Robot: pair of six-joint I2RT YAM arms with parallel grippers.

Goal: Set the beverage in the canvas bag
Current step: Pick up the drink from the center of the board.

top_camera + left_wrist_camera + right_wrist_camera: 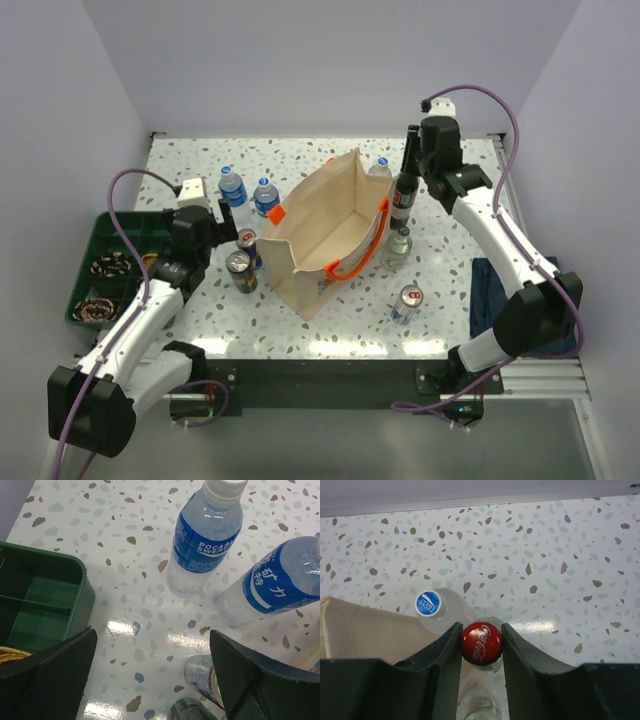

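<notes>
The canvas bag stands open-mouthed in the middle of the speckled table, its orange handles flopped over the rim. Just off its far right corner, outside it, a dark cola bottle stands upright. The right gripper comes at it from above, and both fingers press against the sides of the red cap, so it is clamped on the bottle. Whether the base rests on the table I can't tell. Right beside it on the near side is a clear bottle, and nearer again a can. On the left, the left gripper hangs above the table with its jaws spread wide and nothing between them. Two blue-labelled bottles are just beyond it, two cans sit beside the bag, and a green tray is at the left edge.
</notes>
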